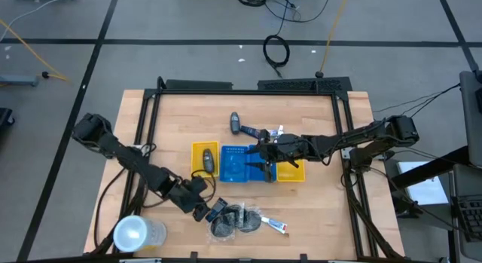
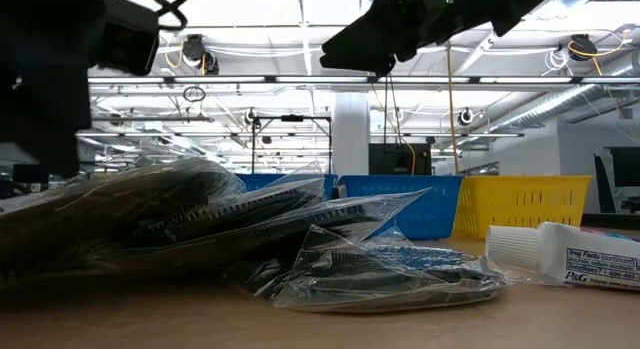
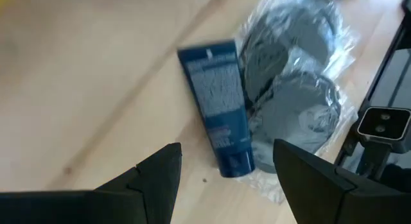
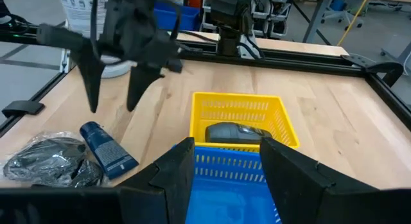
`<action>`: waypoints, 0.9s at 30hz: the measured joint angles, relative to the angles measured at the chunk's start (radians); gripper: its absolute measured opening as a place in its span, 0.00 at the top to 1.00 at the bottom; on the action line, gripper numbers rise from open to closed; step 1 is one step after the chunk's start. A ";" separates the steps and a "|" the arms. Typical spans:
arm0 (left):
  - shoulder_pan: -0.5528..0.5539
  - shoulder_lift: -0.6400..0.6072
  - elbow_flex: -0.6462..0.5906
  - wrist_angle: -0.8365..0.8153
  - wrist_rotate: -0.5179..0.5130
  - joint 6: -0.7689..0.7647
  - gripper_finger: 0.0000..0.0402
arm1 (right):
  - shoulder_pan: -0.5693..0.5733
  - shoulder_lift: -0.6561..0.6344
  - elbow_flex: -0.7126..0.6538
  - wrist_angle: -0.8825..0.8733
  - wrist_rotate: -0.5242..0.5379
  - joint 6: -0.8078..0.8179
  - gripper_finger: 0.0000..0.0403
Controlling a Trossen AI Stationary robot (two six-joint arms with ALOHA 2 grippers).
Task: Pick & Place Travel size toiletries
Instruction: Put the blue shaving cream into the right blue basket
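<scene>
A: Wooden table [image 1: 316, 120] from above: the left gripper [image 1: 202, 210] hovers near the front edge, just beside a blue tube [image 1: 217, 209] and bagged puffs [image 1: 235, 221]. The right gripper [image 1: 260, 159] hangs over the blue tray [image 1: 235, 163].

B: Low view?

A: Crinkly bags up close, a white tube [image 2: 570, 254] to one side.

B: Left wrist?

A: Fingers [image 3: 157, 176] apart, the tube lying flat on the wood between them, touching the puffs.

B: Right wrist?

A: Fingers [image 4: 168, 172] apart, empty, above the trays; the yellow tray [image 4: 241, 112] holds a dark item.

B: Handling?

A: Light, soft and probably slick. I'd pinch it across mid-body.
</scene>
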 joint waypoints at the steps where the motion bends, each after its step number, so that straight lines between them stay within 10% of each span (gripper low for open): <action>1: -0.004 0.013 0.001 0.010 0.012 -0.016 0.39 | 0.000 0.000 0.000 0.000 0.000 0.000 0.58; 27: 0.013 0.337 0.312 -0.227 0.130 -0.006 0.39 | 0.031 0.000 0.000 -0.028 0.000 -0.018 0.59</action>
